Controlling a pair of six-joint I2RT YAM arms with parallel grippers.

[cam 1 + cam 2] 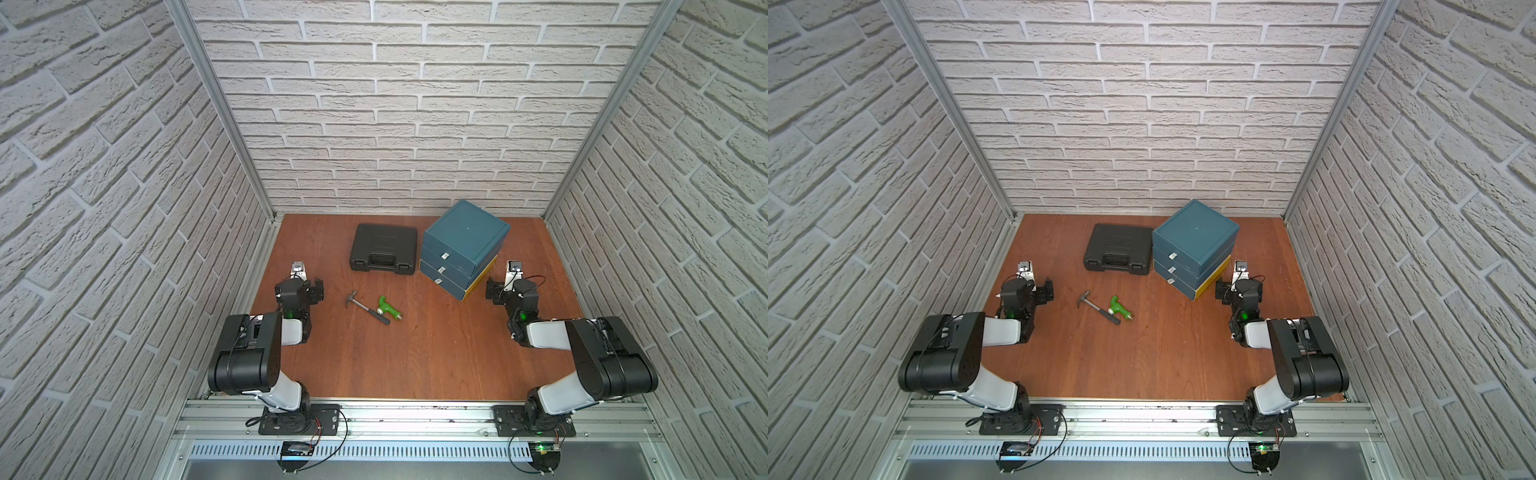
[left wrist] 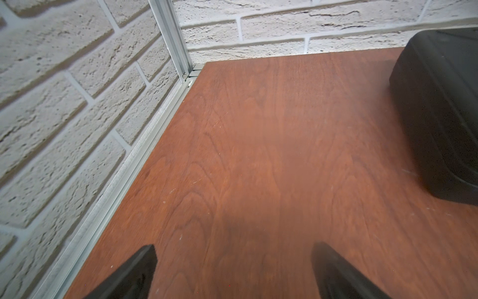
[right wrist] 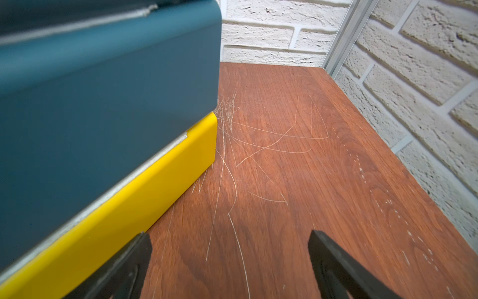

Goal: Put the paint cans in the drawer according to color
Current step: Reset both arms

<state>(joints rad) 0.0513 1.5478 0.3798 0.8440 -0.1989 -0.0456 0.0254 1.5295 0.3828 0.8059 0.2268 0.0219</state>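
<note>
No paint cans show in any view. The drawer unit (image 1: 461,245) (image 1: 1192,241) is a teal block on a yellow base at the back right, with three drawers, all shut. My right gripper (image 1: 511,286) (image 3: 230,235) hangs open beside the unit's right side (image 3: 103,90), low over the wood, with nothing between its fingers. My left gripper (image 1: 300,286) (image 2: 232,248) is open and empty too, at the left of the table, facing the back left corner.
A shut black tool case (image 1: 383,249) (image 2: 439,116) lies at the back, left of the drawer unit. A hammer (image 1: 368,307) and a green toy drill (image 1: 388,309) lie together mid-table. Brick-patterned walls close in three sides.
</note>
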